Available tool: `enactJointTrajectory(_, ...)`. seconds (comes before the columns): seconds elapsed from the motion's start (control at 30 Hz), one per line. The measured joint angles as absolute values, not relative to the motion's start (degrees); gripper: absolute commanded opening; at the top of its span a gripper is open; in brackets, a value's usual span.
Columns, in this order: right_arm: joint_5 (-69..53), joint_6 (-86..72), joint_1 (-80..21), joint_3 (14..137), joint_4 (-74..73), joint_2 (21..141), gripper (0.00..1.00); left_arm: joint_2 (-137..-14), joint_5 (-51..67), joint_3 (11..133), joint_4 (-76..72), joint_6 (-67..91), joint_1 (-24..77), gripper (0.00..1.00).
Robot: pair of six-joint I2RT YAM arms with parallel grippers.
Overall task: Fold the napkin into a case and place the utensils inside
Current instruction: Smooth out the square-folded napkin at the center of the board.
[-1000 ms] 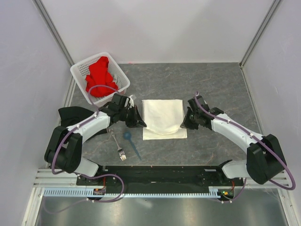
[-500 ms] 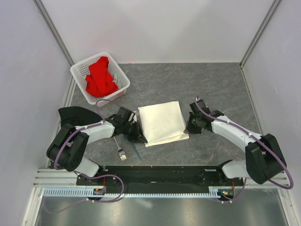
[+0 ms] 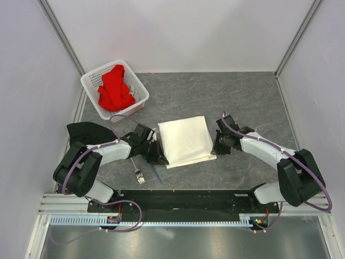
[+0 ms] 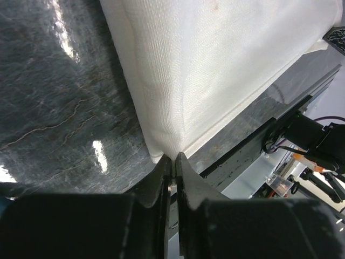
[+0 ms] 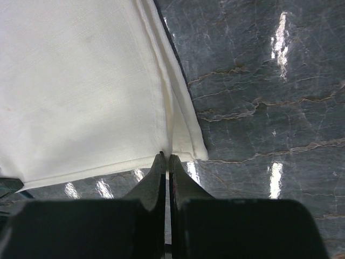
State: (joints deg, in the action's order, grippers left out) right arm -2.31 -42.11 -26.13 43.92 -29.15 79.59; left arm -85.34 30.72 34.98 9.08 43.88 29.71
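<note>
Folding cream-white fabric napkin | my left gripper, right gripper pinch its near corners | lower both to the table, edges aligned.

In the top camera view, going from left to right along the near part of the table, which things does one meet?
black cloth → fork → left claw → napkin → right claw
</note>
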Motion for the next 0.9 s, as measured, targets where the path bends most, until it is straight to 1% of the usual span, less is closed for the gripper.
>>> enactJointTrajectory(0.03, -2.22, -41.98, -26.13, 43.7, -29.08, 79.64, 0.0, -85.34, 30.79, 34.59, 8.67, 43.9, 29.71, 0.2)
enactJointTrajectory(0.1, -1.96, -41.67, -26.13, 43.24, -28.91, 79.88, 0.0, -85.36, 30.98, 33.95, 8.08, 44.05, 29.78, 0.29)
enactJointTrajectory(0.13, -1.34, -41.43, -26.11, 43.0, -28.88, 80.14, 0.0, -85.36, 31.16, 33.65, 7.97, 44.14, 29.89, 0.36)
enactJointTrajectory(0.17, -0.89, -41.08, -26.0, 42.76, -28.88, 80.51, 0.02, -85.38, 31.22, 33.3, 7.92, 44.18, 30.06, 0.39)
enactJointTrajectory(0.2, -0.4, -40.73, -25.96, 42.63, -28.91, 80.84, 0.07, -85.38, 31.4, 33.08, 7.94, 44.18, 30.17, 0.42)
enactJointTrajectory(0.23, 0.08, -40.32, -25.93, 42.54, -28.97, 81.23, 0.14, -85.34, 31.59, 32.86, 7.97, 44.27, 30.3, 0.48)
enactJointTrajectory(0.27, 0.49, -39.88, -25.91, 42.54, -29.15, 81.45, 0.25, -85.06, 31.62, 32.62, 8.03, 44.27, 30.41, 0.5)
enactJointTrajectory(0.33, 1.32, -38.7, -25.91, 42.54, -29.32, 81.36, 0.33, -83.29, 31.46, 32.47, 9.23, 44.1, 30.52, 0.52)
enactJointTrajectory(0.37, 1.58, -37.89, -25.91, 42.57, -29.54, 81.21, 0.41, -81.67, 31.31, 32.53, 10.33, 43.92, 30.59, 0.52)
enactJointTrajectory(0.43, 2.0, -36.56, -25.91, 42.81, -30.5, 80.75, 0.44, -77.78, 30.41, 33.21, 12.8, 43.33, 30.59, 0.5)
enactJointTrajectory(0.5, 2.31, -35.05, -25.91, 43.72, -31.7, 80.25, 0.44, -74.85, 29.61, 35.05, 15.16, 42.57, 30.59, 0.46)
enactJointTrajectory(0.53, 2.46, -34.33, -25.91, 44.42, -32.29, 80.07, 0.44, -74.24, 29.32, 35.97, 15.57, 42.33, 30.59, 0.41)
enactJointTrajectory(0.6, 2.61, -33.17, -25.96, 46.06, -33.01, 79.88, 0.42, -74.19, 29.08, 38.46, 16.14, 41.95, 30.59, 0.36)
enactJointTrajectory(0.63, 2.59, -32.73, -26.09, 46.87, -33.21, 79.81, 0.35, -74.74, 29.17, 39.57, 16.05, 41.85, 30.57, 0.32)
enactJointTrajectory(0.73, 1.76, -32.03, -26.74, 48.47, -32.73, 79.79, 0.23, -77.97, 29.87, 41.15, 14.28, 41.87, 30.59, 0.26)
enactJointTrajectory(0.83, -0.56, -32.08, -27.51, 48.16, -31.16, 79.81, 0.16, -82.13, 30.46, 40.58, 12.6, 41.93, 30.63, 0.24)
enactJointTrajectory(0.9, -1.21, -32.16, -27.81, 47.18, -29.78, 80.01, 0.14, -83.94, 30.57, 38.87, 11.07, 41.93, 30.65, 0.24)
